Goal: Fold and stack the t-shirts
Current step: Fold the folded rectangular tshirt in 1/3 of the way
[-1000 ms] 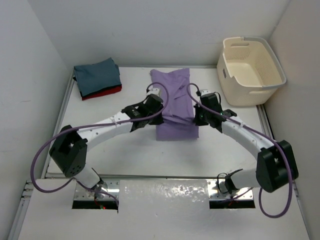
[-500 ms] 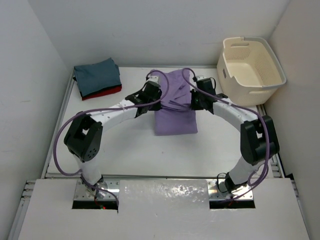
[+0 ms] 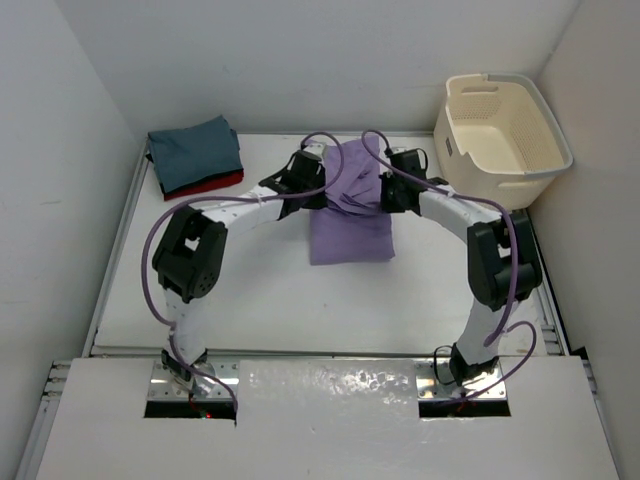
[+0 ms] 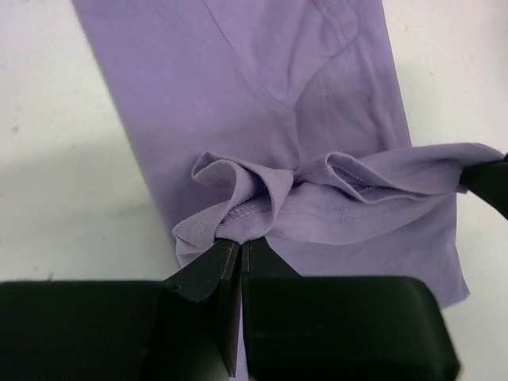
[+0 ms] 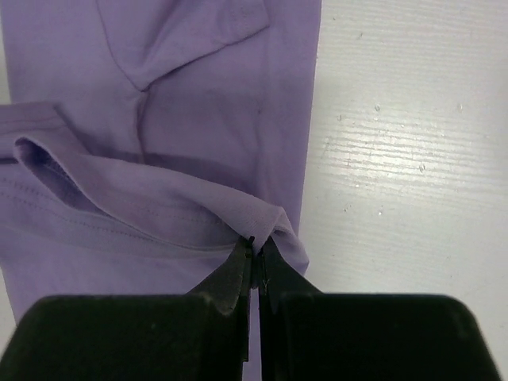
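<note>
Centrally on the white table [image 3: 260,290] lies the lavender purple cloth t-shirt [image 3: 348,228], folded lengthwise. The left gripper [image 4: 240,244] and right gripper [image 5: 255,244] each pinch its raised, stitched hem, jaws closed tight on the cloth at opposite edges. At the far-left corner, 2 more are stacked: a slate blue-grey folded shirt [image 3: 195,150] on a red folded shirt [image 3: 207,187].

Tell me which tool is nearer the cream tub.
Right. The right tool grips the lavender shirt at the edge facing the tub; the left tool grips the shirt's opposite edge, farther from the tub.
</note>
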Action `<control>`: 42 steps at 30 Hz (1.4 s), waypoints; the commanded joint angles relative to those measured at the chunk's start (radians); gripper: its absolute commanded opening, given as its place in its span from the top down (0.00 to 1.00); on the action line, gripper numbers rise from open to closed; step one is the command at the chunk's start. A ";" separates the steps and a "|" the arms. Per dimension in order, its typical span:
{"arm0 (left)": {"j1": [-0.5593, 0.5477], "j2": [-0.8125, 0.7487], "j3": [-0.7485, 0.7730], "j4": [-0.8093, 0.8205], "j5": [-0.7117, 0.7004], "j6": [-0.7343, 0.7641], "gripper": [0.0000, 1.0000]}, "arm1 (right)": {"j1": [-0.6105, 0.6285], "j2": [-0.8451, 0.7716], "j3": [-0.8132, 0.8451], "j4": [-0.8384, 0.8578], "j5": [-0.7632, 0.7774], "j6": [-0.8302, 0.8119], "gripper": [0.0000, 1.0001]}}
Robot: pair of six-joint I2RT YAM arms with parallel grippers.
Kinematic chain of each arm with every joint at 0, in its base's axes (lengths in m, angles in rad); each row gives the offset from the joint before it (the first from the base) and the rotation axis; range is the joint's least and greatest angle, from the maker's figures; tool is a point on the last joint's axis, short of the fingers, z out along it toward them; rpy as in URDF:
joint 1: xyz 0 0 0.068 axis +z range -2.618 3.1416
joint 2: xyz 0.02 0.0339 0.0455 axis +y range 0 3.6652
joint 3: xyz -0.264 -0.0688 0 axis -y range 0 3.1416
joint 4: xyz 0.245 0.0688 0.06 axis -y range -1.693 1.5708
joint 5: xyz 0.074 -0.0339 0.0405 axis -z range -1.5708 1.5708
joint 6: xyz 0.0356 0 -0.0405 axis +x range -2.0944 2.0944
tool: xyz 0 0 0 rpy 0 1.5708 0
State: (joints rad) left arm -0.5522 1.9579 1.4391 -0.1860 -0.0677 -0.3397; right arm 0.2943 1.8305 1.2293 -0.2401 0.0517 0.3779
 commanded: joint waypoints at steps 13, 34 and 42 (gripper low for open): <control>0.077 0.128 0.110 0.046 0.046 -0.027 1.00 | -0.029 0.170 0.170 0.011 -0.039 -0.013 1.00; 0.115 0.023 0.140 -0.021 0.029 -0.042 0.00 | -0.041 0.093 0.211 -0.032 -0.157 -0.091 0.28; 0.112 -0.197 -0.202 0.049 0.109 -0.127 0.00 | -0.030 0.114 0.111 0.036 -0.315 -0.082 0.01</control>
State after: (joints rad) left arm -0.4416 1.8343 1.2999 -0.1879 -0.0017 -0.4225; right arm 0.2577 1.9270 1.3140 -0.2680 -0.1852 0.2985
